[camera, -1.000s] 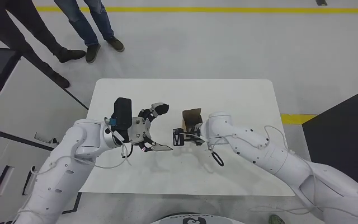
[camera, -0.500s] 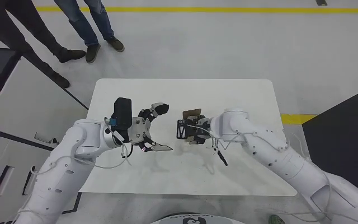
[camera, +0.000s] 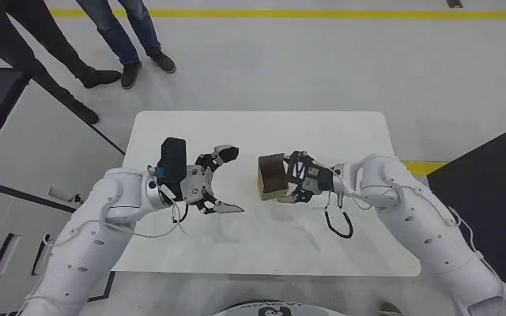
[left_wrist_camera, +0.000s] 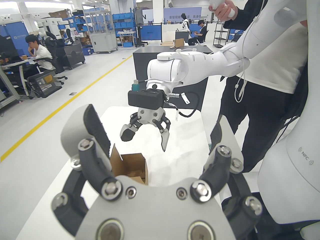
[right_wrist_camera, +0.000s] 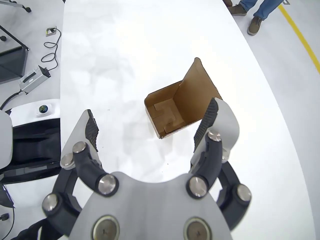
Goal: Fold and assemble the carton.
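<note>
A small brown carton (camera: pixel 272 175) stands upright on the white table (camera: pixel 340 134), near its middle. Its top is open and one flap stands up. In the right wrist view the carton (right_wrist_camera: pixel 185 101) shows interlocked bottom flaps inside. My right gripper (camera: pixel 288 178) is open just right of the carton, not holding it; one of its fingertips (right_wrist_camera: pixel 212 111) is close to the carton's wall. My left gripper (camera: pixel 228 180) hangs open a short way left of the carton, fingers spread wide. In the left wrist view the carton (left_wrist_camera: pixel 131 167) sits between my left gripper (left_wrist_camera: pixel 160 136) and the right gripper (left_wrist_camera: pixel 147 136) beyond it.
A black cable loop (camera: pixel 341 225) hangs from the right arm over the table's near side. Beyond the table's edge, a grey power unit (right_wrist_camera: pixel 33 77) and a cable lie on the floor.
The right gripper has come off the carton and drawn back to the right. The carton now stands on the table by itself. The left arm has not moved.
</note>
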`<state>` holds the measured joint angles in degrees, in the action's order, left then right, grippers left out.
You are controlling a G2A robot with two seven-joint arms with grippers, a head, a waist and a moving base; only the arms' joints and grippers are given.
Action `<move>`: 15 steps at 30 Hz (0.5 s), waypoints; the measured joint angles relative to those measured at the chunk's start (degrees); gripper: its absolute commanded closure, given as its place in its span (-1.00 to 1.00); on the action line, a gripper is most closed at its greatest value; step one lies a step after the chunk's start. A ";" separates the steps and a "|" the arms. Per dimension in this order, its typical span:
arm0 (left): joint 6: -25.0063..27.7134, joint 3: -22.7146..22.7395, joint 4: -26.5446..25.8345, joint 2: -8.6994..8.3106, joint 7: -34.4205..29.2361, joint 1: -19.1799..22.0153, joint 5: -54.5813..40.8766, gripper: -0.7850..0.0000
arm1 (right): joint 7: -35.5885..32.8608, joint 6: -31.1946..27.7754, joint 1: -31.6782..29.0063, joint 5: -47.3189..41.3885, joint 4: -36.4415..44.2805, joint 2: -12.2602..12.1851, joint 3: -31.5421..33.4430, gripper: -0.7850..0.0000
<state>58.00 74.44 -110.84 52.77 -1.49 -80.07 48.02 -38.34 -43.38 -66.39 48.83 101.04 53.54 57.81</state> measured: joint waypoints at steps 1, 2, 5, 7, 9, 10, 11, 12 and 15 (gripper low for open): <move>0.00 0.00 0.00 0.00 0.00 0.00 0.00 -1.00 | -0.02 0.00 0.01 0.14 0.01 0.00 -0.02 -1.00; 0.00 0.00 0.00 0.00 0.00 0.00 0.00 -1.00 | -0.03 0.00 0.02 0.16 0.01 0.00 -0.03 -1.00; 0.00 0.00 0.00 0.00 0.00 0.00 0.00 -1.00 | -0.03 0.00 0.01 0.16 0.01 0.01 -0.03 -1.00; -0.36 -0.18 -0.02 0.02 -0.26 -0.17 -0.04 -1.00 | 0.89 -0.85 -0.39 -0.77 -0.94 0.07 0.24 -1.00; -1.60 -0.87 -0.39 0.05 -1.92 -0.45 -0.31 -1.00 | 4.26 -3.90 -0.29 -5.88 -4.79 -0.12 1.34 -1.00; -1.98 -1.16 -0.50 0.07 -2.43 -0.50 -0.93 -1.00 | 4.82 -4.66 -0.09 -8.99 -6.15 -0.20 1.54 -1.00; -2.35 -1.49 -0.51 0.09 -2.90 -0.51 -2.10 -1.00 | 3.89 -5.50 0.19 -13.17 -7.55 -0.30 1.66 -1.00; -2.50 -1.68 -0.51 0.10 -3.27 -0.44 -2.93 -1.00 | 2.27 -6.07 0.50 -15.98 -8.42 -0.41 1.74 -1.00; -2.73 -2.33 -0.33 0.10 -4.65 -0.27 -5.83 -1.00 | -3.48 -7.20 1.50 -24.96 -10.83 -0.85 1.61 -1.00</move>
<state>55.27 72.12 -111.17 52.87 -6.13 -80.34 42.19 -41.82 -50.58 -64.89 23.87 90.21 52.68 59.41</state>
